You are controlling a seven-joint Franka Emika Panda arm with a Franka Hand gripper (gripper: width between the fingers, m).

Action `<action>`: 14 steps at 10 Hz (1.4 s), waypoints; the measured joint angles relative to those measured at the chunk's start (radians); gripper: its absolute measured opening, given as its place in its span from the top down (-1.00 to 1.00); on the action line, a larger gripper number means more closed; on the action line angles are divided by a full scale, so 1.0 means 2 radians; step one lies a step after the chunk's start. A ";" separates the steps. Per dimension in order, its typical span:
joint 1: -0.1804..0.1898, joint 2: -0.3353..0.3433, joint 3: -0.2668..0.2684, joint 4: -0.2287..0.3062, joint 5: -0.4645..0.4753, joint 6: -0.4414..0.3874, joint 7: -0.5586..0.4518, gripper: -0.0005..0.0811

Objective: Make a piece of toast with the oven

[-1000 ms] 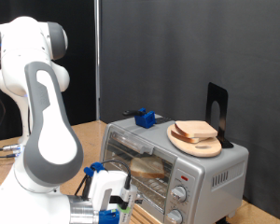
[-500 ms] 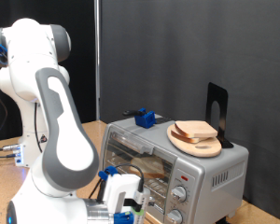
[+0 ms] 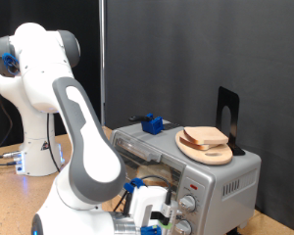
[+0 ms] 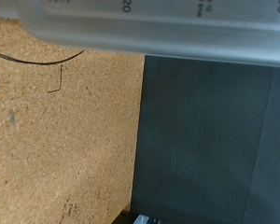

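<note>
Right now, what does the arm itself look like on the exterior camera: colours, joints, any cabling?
The arm is glossy white with rounded, bulky links and a broad grey band along the nearest link. The shoulder joint has dark grey caps with a blue spot. Near the gripper, at the frame's bottom edge, the hand is white with blue fittings and black parts. Thin cables lie on the table beside the base.

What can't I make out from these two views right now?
- Gripper fingers: exterior view, the gripper sits low before the oven, cut by the bottom edge; not shown in the wrist view.
- Oven interior: exterior view, the arm covers part of the glass door.
- Knob settings: too small in the exterior view; the wrist view shows only blurred dial marks.
</note>
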 joint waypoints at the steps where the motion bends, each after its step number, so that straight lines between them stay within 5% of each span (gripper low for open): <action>1: 0.003 0.004 0.002 0.003 0.000 0.000 0.003 -0.99; 11: 0.011 0.006 0.003 -0.004 -0.005 -0.021 0.008 -0.99; 12: 0.011 0.005 0.004 -0.004 -0.005 -0.021 0.008 -0.69; 13: 0.012 0.005 0.004 -0.005 -0.005 -0.021 0.008 -0.69; 14: 0.014 0.005 0.004 -0.006 -0.005 -0.020 0.008 -0.36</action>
